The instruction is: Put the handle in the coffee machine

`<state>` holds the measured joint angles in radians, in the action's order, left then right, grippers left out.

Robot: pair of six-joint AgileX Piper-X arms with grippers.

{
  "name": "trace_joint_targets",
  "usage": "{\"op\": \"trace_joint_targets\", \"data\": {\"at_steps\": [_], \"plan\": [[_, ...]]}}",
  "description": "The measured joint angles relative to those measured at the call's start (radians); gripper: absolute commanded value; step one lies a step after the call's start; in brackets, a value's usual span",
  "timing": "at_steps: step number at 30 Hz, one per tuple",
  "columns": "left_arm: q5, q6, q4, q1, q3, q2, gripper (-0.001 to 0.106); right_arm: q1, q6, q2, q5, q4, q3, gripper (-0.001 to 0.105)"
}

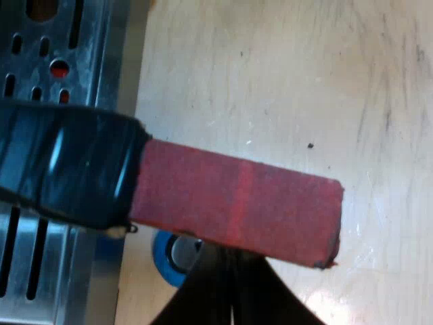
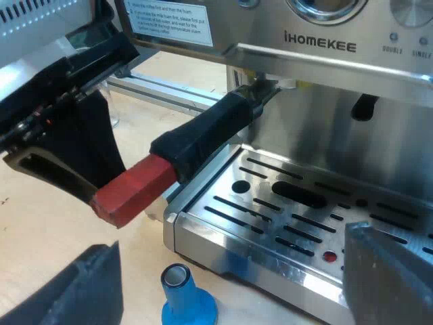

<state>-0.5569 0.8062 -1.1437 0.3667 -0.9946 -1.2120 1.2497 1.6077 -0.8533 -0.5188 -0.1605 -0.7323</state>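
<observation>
The red-ended handle sits in the espresso machine front, beside my left tool, grip I cannot tell; my right tool gapes empty.

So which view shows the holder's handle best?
The right wrist view: the handle runs whole from under the espresso machine's front to its red end. The left wrist view gives a close look at the red end and dark grip by the drip tray.

Lettering on the espresso machine
iHOMEKEE stands on its steel front; DOUBLE under a button; the white sticker's print is partly legible.
</observation>
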Motion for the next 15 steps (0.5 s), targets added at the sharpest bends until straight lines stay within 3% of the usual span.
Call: {"op": "trace_joint_targets", "data": {"at_steps": [15], "plan": [[0.060, 0.032, 0.044, 0.106, -0.042, -0.003, 0.000, 0.000, 0.000, 0.000, 0.000, -0.001, 0.000, 0.069]]}}
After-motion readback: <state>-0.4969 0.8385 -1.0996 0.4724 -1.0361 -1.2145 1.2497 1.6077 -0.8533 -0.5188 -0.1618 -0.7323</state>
